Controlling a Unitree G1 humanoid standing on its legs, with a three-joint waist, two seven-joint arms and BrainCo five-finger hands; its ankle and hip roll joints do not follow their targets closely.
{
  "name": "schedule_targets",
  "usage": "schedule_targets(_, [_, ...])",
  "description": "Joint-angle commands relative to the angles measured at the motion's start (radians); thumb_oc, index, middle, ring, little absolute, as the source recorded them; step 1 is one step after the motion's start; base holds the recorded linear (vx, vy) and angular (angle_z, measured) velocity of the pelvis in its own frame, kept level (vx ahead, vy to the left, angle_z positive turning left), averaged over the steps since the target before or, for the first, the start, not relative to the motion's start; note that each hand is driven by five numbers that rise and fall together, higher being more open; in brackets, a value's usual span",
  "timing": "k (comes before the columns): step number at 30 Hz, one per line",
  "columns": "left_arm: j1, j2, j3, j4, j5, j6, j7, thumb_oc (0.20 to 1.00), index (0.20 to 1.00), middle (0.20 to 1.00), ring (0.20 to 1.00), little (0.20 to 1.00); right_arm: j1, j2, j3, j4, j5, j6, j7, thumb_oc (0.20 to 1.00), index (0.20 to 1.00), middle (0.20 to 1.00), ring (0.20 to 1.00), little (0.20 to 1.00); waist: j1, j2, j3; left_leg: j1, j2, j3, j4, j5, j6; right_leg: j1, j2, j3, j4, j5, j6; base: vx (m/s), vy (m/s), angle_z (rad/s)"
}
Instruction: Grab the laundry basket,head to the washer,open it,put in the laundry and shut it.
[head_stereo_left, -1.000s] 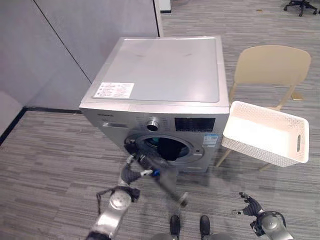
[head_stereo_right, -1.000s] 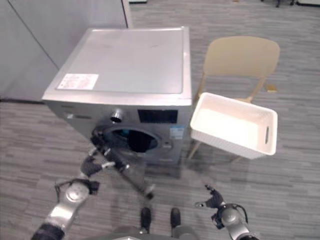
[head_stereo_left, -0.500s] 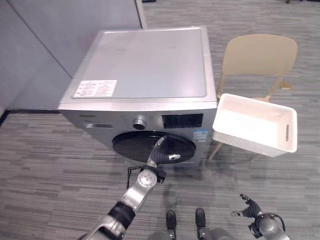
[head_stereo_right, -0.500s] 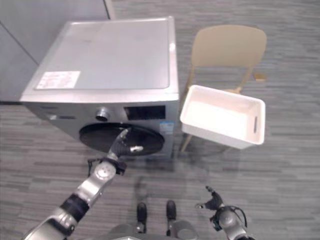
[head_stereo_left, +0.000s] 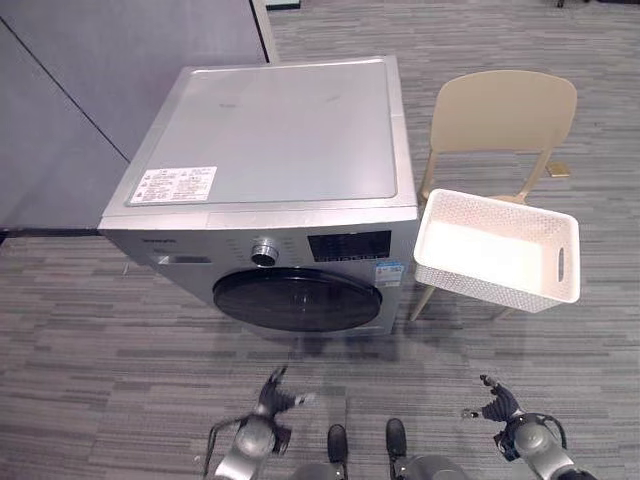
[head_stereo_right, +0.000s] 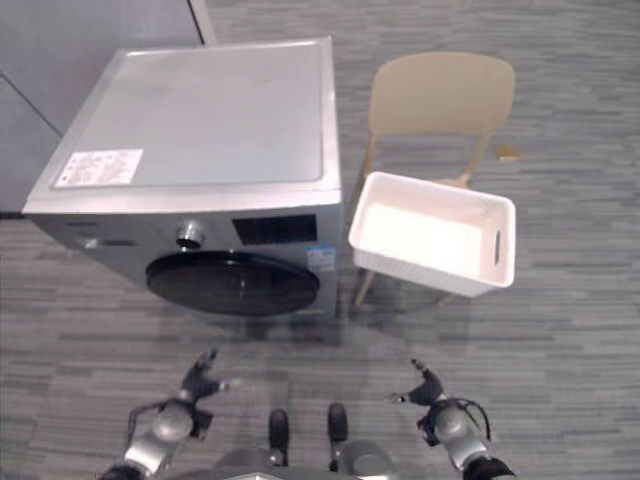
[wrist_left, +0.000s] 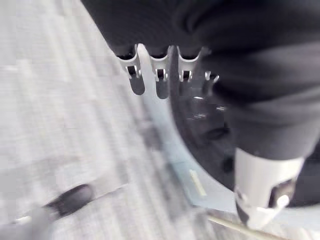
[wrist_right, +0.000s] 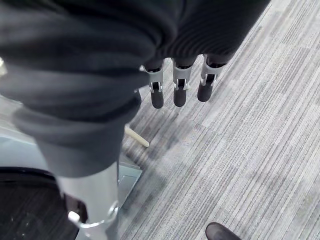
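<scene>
The silver washer (head_stereo_left: 280, 140) stands ahead with its round dark door (head_stereo_left: 297, 300) closed flat against the front. A white laundry basket (head_stereo_left: 497, 250) rests on the seat of a beige chair (head_stereo_left: 503, 115) to the washer's right, and I see no clothes in it. My left hand (head_stereo_left: 274, 392) hangs low in front of the door, apart from it, fingers straight and holding nothing. My right hand (head_stereo_left: 497, 407) hangs low at the right, below the basket, fingers relaxed and holding nothing.
A grey partition wall (head_stereo_left: 90, 90) runs behind and to the left of the washer. Grey striped carpet (head_stereo_left: 120, 360) covers the floor on all sides.
The washer door went from standing open to shut under my left hand; that hand has since dropped away from the door. The camera has shifted.
</scene>
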Motion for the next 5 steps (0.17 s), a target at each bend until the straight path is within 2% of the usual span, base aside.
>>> schedule_targets(1, [-0.013, 0.023, -0.029, 0.024, 0.050, -0.029, -0.012, 1.000, 1.000, 1.000, 1.000, 1.000, 0.009, 0.003, 0.010, 0.013, -0.015, -0.016, -0.012, 1.000, 1.000, 1.000, 1.000, 1.000, 0.019, -0.050, -0.085, -0.058, -0.028, -0.030, 0.010, -0.010, -0.010, 0.011, -0.042, -0.010, 0.076, -0.145, 0.087, 0.01, -0.026, 0.13])
schedule_targets(5, [-0.001, 0.021, -0.003, 0.082, 0.051, -0.029, -0.013, 1.000, 1.000, 1.000, 1.000, 1.000, 0.000, 0.009, 0.011, 0.021, -0.006, -0.014, -0.007, 1.000, 1.000, 1.000, 1.000, 1.000, 0.027, -0.051, -0.091, -0.047, -0.029, -0.028, 0.019, -0.020, -0.009, 0.025, -0.044, -0.010, 0.075, -0.147, 0.087, 0.01, -0.015, 0.02])
